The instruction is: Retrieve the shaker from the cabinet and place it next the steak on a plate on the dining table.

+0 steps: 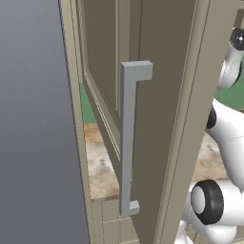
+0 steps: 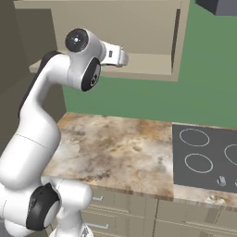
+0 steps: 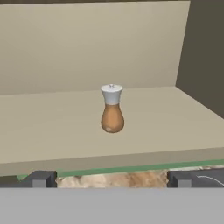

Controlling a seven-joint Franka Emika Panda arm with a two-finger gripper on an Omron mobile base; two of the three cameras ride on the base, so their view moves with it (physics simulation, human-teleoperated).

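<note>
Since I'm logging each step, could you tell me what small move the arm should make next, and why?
Probably ease the gripper straight forward into the cabinet toward the shaker. The shaker stands upright and alone on the shelf, centred ahead of the two fingertips, which sit wide apart short of the shelf's front edge, nothing between them. The door is swung open, so the way looks clear.

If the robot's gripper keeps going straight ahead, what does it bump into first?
Probably the small orange-brown shaker with a white-grey cap, standing upright on the beige cabinet shelf dead ahead of the open gripper. Depth is hard to judge.
</note>
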